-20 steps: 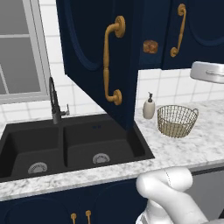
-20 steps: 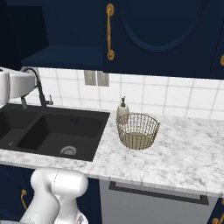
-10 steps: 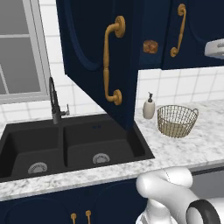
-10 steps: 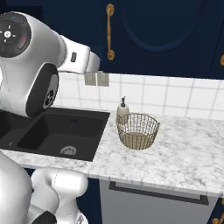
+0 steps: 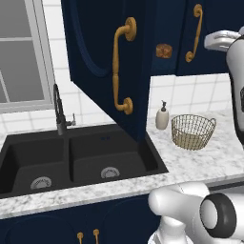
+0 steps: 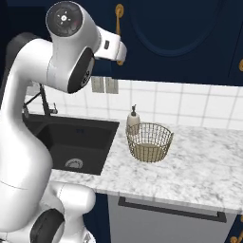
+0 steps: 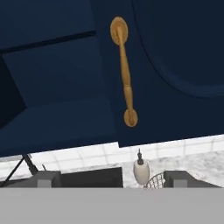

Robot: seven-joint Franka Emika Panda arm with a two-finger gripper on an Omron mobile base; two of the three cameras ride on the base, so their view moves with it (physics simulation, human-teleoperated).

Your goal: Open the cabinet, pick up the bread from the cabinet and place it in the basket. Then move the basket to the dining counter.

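A wall of white square tiles (image 6: 190,102) backed the kitchen, with a grey-framed window (image 5: 21,57) at its far left. Above it hung the navy cabinet (image 5: 102,52), its left door swung out over the sink with a long curved brass handle (image 5: 121,66) facing the room; the right door (image 5: 209,33) stood closed. Inside the opening, on a shelf, sat the bread (image 5: 163,50), a small golden-brown bun well above the worktop. Below ran a white-grey marble counter (image 6: 199,171), set with a black double sink (image 5: 71,159) and a dark tap (image 5: 59,112) at its back edge. Low navy cabinets with small brass handles (image 5: 88,236) closed the base. The tan wire basket (image 6: 149,142) stood upright on the marble to the right of the sink, a white soap bottle (image 6: 133,121) just beside it against the tiles. The white arm reached high towards the cabinet; its gripper (image 7: 111,179) faced the closed door's handle with its two dark fingertips (image 7: 47,178) spread wide apart, nothing between them.
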